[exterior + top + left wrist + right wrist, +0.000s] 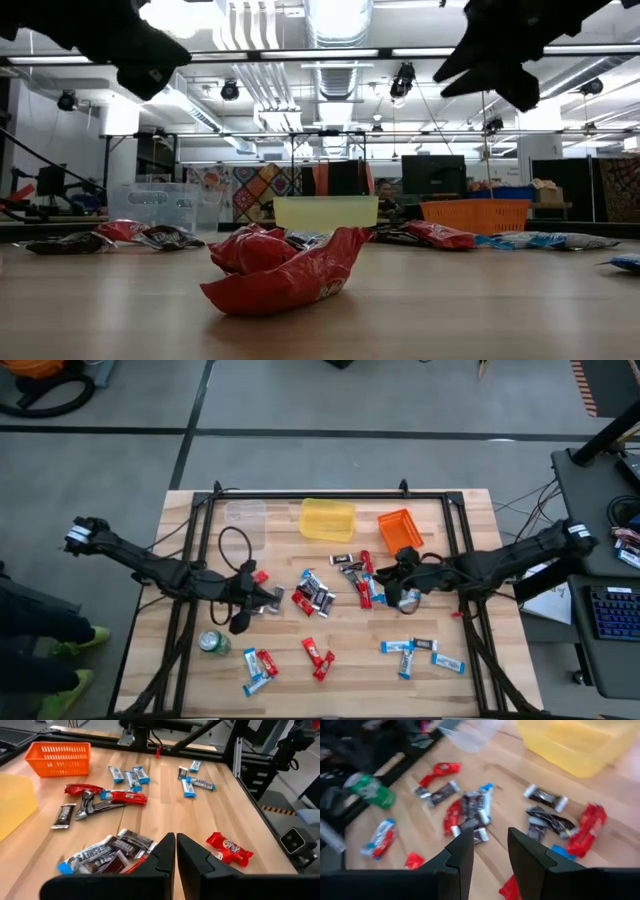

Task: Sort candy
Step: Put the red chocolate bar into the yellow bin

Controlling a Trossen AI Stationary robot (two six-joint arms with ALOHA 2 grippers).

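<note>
Candy [314,596] lies scattered between both arms' fingers.

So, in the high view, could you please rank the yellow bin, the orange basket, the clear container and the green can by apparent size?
1. yellow bin
2. clear container, close to the bin; its faint edges make this unsure
3. orange basket
4. green can, clearly smallest
</note>
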